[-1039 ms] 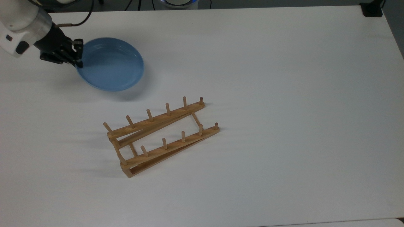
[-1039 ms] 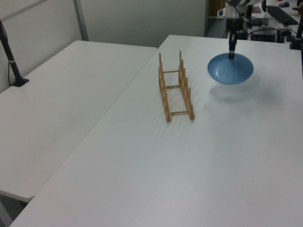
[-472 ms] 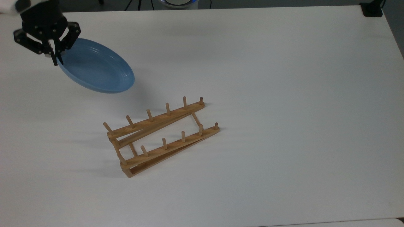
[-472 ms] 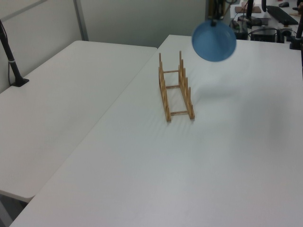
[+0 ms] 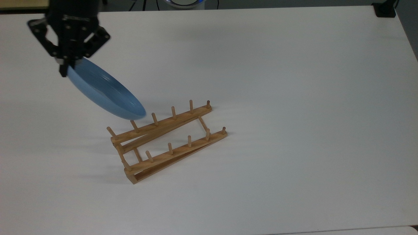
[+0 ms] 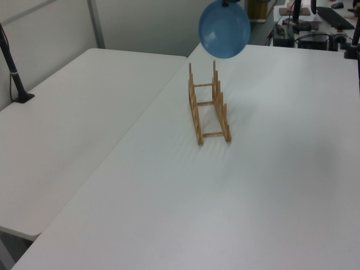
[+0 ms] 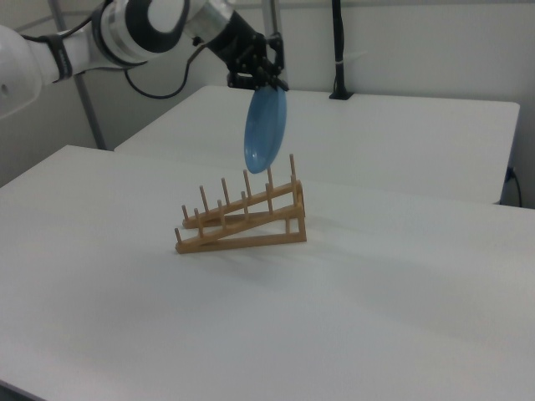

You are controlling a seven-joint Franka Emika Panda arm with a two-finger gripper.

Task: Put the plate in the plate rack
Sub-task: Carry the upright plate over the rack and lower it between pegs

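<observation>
The light-blue plate hangs in the air nearly on edge, held by its upper rim. My gripper is shut on that rim, at the top view's upper left. The right view has the plate dangling below the gripper, its lower edge a little above the raised end of the wooden plate rack. The plate rack stands slanted on the table's middle with no plate between its pegs. In the left view the plate floats above the far end of the plate rack.
The white table spreads wide around the rack. A second white table adjoins it, with a black post clamped to its edge. A black clamp sits at the top view's upper right corner.
The gripper has lifted the plate off the table, tipped it from nearly flat to nearly upright, and carried it toward the rack's raised end.
</observation>
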